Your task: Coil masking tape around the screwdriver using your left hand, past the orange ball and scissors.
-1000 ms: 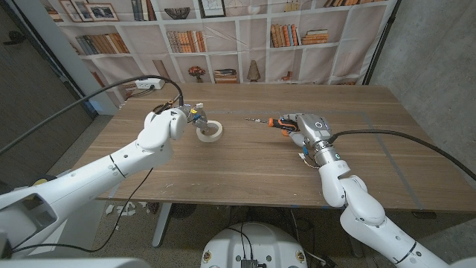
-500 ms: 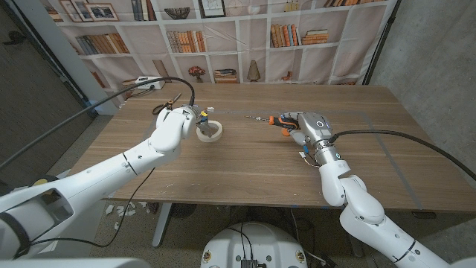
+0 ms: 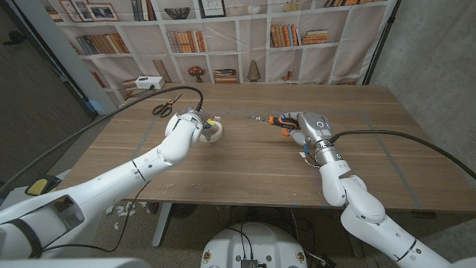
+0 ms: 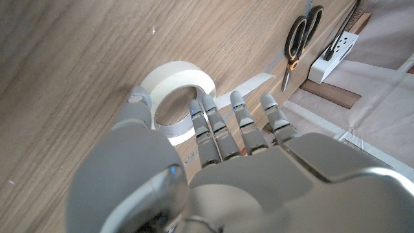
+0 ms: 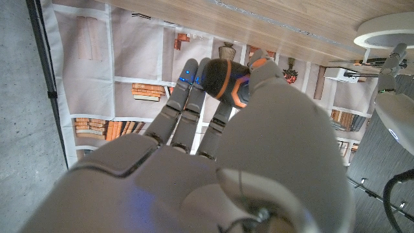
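Observation:
A white roll of masking tape [image 3: 213,132] lies left of the table's middle. My left hand [image 3: 195,124] is at its left side. In the left wrist view, one finger reaches inside the ring of the masking tape [image 4: 178,83] and the thumb is at its outer wall, but my left hand [image 4: 213,162] does not pinch the roll yet. The screwdriver [image 3: 272,122], orange and black with its thin shaft pointing left, is gripped by my right hand [image 3: 309,129] at the handle. The right wrist view shows the fingers of my right hand [image 5: 194,129] wrapped around the screwdriver handle [image 5: 226,79]. Scissors [image 3: 165,106] lie behind my left hand.
A white power strip [image 3: 149,83] with a cable sits at the table's far left edge, next to the scissors [image 4: 299,37] in the left wrist view. Bookshelves stand behind the table. Bare wood stretches between the tape and the screwdriver tip.
My left forearm has swung in toward the table and the hand has shifted right, uncovering the scissors. My right hand and the screwdriver have stayed put.

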{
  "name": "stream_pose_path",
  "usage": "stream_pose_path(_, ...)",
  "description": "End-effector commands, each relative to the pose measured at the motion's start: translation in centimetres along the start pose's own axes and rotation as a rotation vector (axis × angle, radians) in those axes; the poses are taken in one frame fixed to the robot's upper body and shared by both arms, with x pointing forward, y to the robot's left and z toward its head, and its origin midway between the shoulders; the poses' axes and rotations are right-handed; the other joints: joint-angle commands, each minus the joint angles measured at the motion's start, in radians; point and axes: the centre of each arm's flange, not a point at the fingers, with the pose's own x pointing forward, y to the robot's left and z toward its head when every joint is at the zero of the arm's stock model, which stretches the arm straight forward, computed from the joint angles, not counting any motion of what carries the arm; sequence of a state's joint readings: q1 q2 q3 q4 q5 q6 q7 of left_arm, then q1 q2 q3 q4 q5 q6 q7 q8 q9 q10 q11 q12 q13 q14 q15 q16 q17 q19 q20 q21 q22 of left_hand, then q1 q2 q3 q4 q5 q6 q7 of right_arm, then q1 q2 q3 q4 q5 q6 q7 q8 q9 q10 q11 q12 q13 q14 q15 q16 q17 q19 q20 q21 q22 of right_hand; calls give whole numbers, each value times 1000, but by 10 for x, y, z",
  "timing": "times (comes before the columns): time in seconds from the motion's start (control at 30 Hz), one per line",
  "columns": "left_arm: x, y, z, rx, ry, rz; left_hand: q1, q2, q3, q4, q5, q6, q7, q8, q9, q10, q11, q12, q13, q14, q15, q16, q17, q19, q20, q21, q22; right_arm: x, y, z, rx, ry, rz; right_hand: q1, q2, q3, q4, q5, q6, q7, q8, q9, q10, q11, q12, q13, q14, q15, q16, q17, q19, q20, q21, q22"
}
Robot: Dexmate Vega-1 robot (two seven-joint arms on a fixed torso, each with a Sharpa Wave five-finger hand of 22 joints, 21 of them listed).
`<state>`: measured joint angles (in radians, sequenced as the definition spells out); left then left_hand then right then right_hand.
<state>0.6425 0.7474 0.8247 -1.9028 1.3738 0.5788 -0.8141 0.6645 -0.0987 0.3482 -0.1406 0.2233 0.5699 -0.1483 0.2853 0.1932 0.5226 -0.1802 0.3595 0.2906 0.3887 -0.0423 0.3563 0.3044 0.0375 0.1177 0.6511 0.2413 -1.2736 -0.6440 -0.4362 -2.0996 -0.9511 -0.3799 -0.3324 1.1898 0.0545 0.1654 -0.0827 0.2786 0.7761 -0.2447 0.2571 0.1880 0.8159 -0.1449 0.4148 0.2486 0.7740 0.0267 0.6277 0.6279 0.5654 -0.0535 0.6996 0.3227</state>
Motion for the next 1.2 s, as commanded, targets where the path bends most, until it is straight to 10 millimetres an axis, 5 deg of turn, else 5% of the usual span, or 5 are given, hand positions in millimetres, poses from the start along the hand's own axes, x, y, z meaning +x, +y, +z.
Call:
stream_pose_path(0.03, 2, -11, 16, 47, -9, 22, 19, 7, 0, -3, 9, 7, 0, 4, 6, 8, 0, 6, 4, 10, -117, 4, 6, 11, 2, 8, 1, 0, -1, -2, 0, -4, 2, 64, 102, 2, 8, 5, 298, 152, 0, 6, 245, 53, 0, 4, 338, -255, -4, 3, -11, -147, 11, 3)
stream_pose_path(0.57, 13, -23, 29, 80, -51, 82, 159, 115, 20, -19, -25, 177, -13, 51, 4, 170, -26, 70, 36, 213, -179, 104, 51, 115, -50, 79, -3, 0, -3, -5, -5, -5, 5, 64, 105, 0, 10, 8, 301, 152, -3, 6, 245, 49, -3, 10, 341, -255, -19, 1, -21, -146, 20, 2)
stream_pose_path(0.77, 15, -32, 36, 102, -57, 126, 302, 171, 43, -39, -36, 292, -11, 87, 8, 284, -23, 114, 66, 344, -195, 172, 104, 193, -75, 145, -2, 0, -3, -6, -6, 1, 6, 64, 104, -1, 11, 8, 301, 151, -5, 6, 246, 47, -4, 12, 341, -255, -24, 1, -25, -146, 23, 2)
stream_pose_path(1.0, 17, -33, 36, 96, -33, 159, 341, 281, 70, 26, -17, 312, 33, 105, 16, 379, -24, 149, 118, 482, -185, 203, 145, 232, -59, 223, 9, 3, -4, -7, -6, 5, 11, 64, 103, -3, 11, 10, 297, 148, -9, 6, 245, 50, -7, 13, 342, -255, -31, 1, -29, -145, 28, 1)
stream_pose_path(1.2, 13, -25, 28, 31, -30, 228, 340, 288, 96, 63, 22, 290, 60, 96, 22, 449, -30, 172, 148, 572, -189, 214, 162, 267, -75, 271, 15, 7, -3, -8, 33, 10, 31, 65, 106, -3, 12, 11, 297, 149, -10, 7, 246, 53, -10, 11, 348, -256, -34, 1, -29, -144, 33, 0)
